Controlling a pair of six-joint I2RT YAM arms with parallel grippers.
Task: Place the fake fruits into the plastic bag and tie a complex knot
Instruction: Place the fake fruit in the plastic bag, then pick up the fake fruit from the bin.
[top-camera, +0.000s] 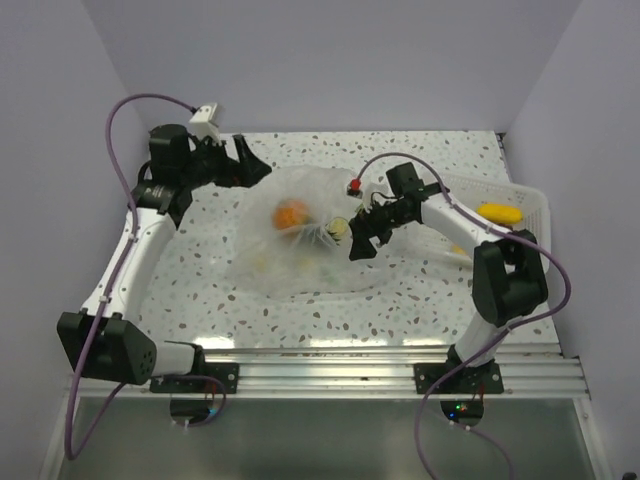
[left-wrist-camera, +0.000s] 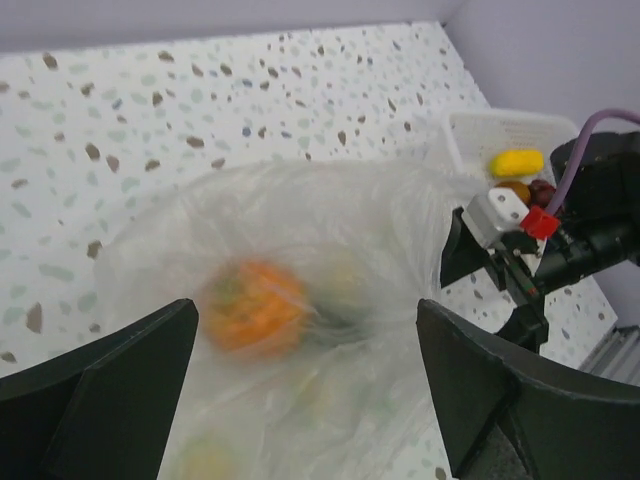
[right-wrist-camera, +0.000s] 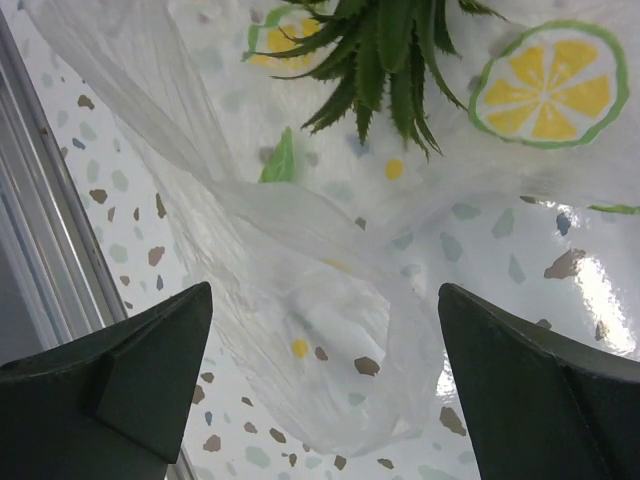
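Note:
The clear plastic bag (top-camera: 300, 240) lies crumpled mid-table, printed with lemon slices and green leaves. Inside it sits an orange fruit (top-camera: 290, 214). My left gripper (top-camera: 257, 167) hovers open at the bag's far-left edge; in its wrist view the bag (left-wrist-camera: 300, 230) and the blurred orange fruit (left-wrist-camera: 252, 305) lie below the spread fingers (left-wrist-camera: 305, 310). My right gripper (top-camera: 363, 241) is open at the bag's right side, and a loose fold of bag (right-wrist-camera: 340, 330) lies between and beneath its jaws (right-wrist-camera: 325, 290). The knot is out of view.
A white slotted tray (top-camera: 533, 196) stands at the right edge with a yellow fruit (top-camera: 498, 212) in it. From the left wrist, the tray (left-wrist-camera: 480, 130) also holds a dark reddish fruit (left-wrist-camera: 541, 190). Walls close in left, back and right. A metal rail (top-camera: 380, 360) runs along the front.

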